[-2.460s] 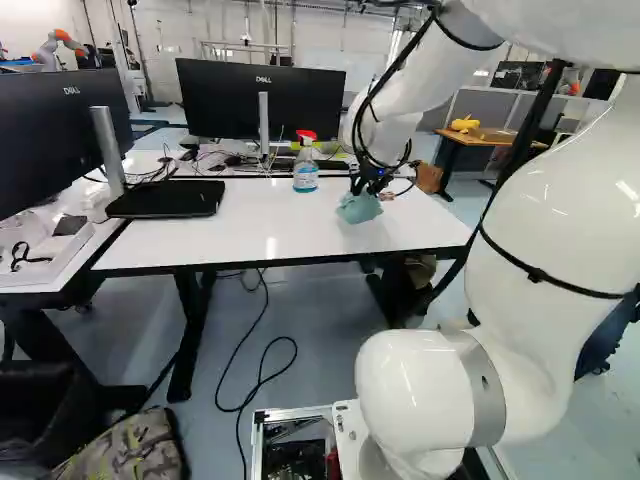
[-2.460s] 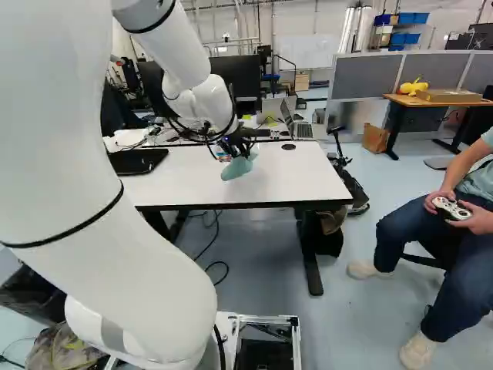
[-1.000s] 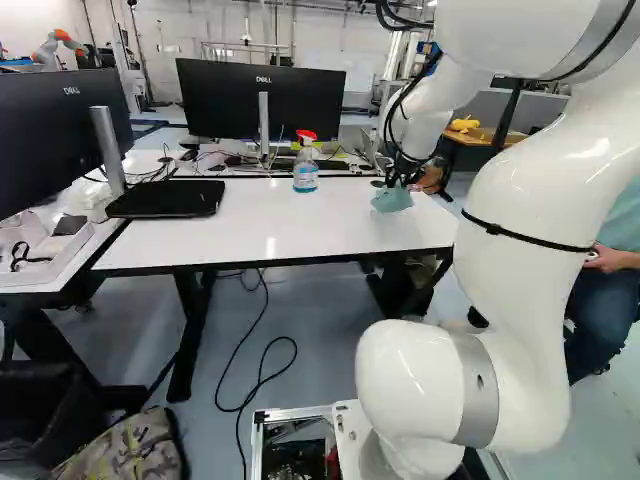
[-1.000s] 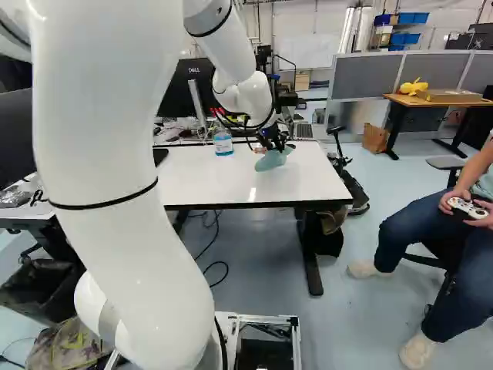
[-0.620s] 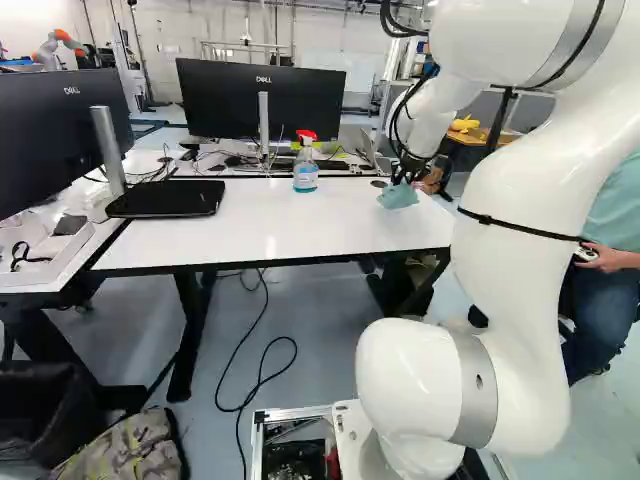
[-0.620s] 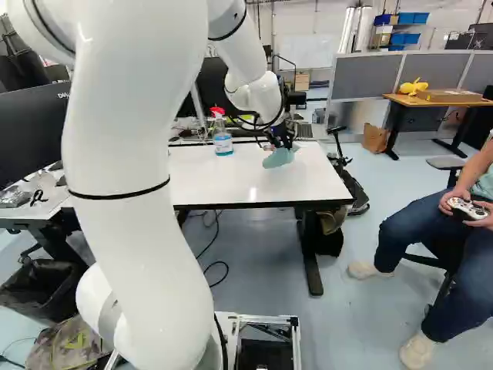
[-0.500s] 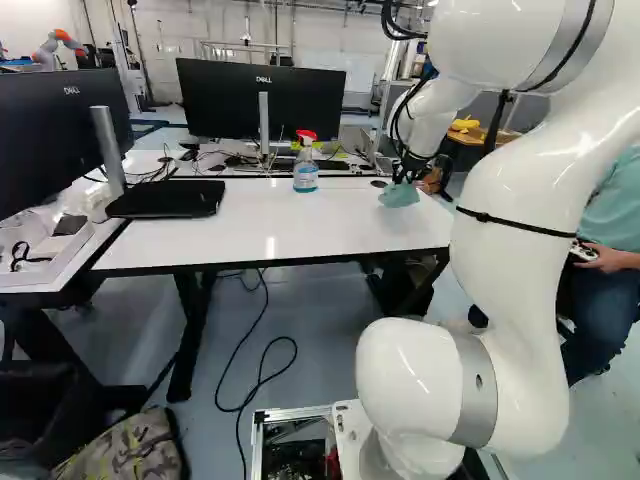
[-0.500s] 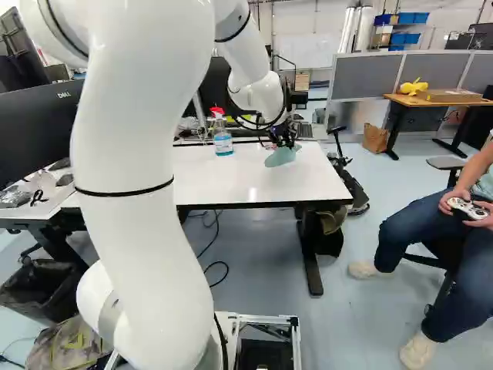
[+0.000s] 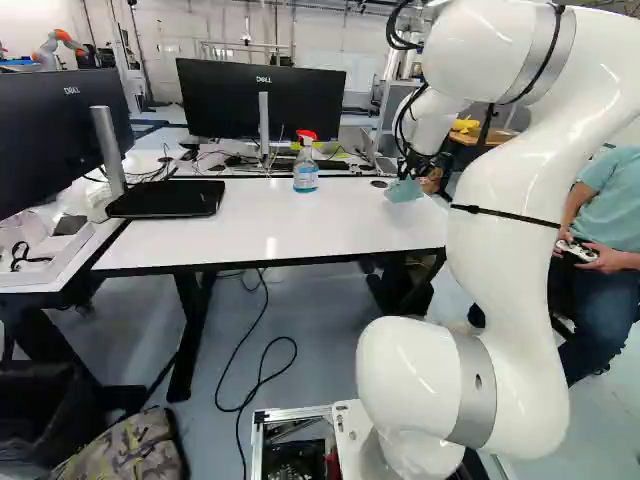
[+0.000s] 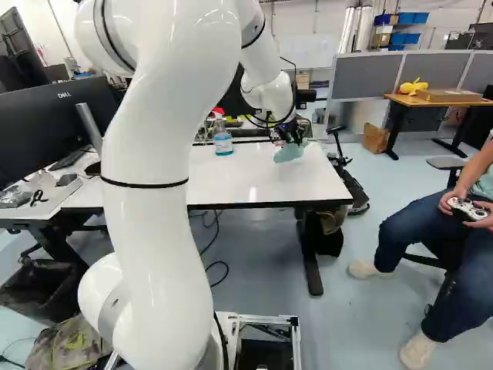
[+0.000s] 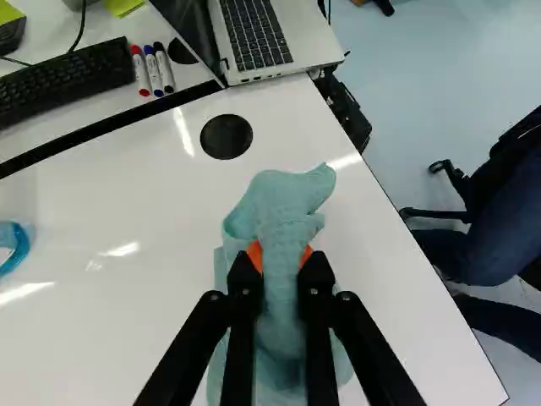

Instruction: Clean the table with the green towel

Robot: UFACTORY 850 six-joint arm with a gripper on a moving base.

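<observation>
1. The green towel (image 11: 279, 199) is bunched between the orange pads of the pincer (image 11: 281, 258), which is clenched on it from two sides, over the counter (image 11: 101, 347) near the end by the laptop (image 11: 262, 38).
2. It looks light, soft and limp, with nothing fragile about it. Loose folds spread ahead of and under the fingertips, so they should bend and trail when dragged.
3. The thick middle bunch seems the right hold: enough cloth hangs free to wipe with. Too much downward push could bring the hard tips against the glossy top, or let the cloth slip out.
4. The counter's side edge runs close beside the towel; a sweep that way would soon carry cloth over it.
5. Ahead lie the round black cover (image 11: 226, 137), then the laptop and the markers (image 11: 153, 71) beyond the seam. Going far forward could knock them.
6. The roomiest stretch is back along the counter toward its other end, passing in front of the spray bottle (image 9: 305, 172), which could tip.
</observation>
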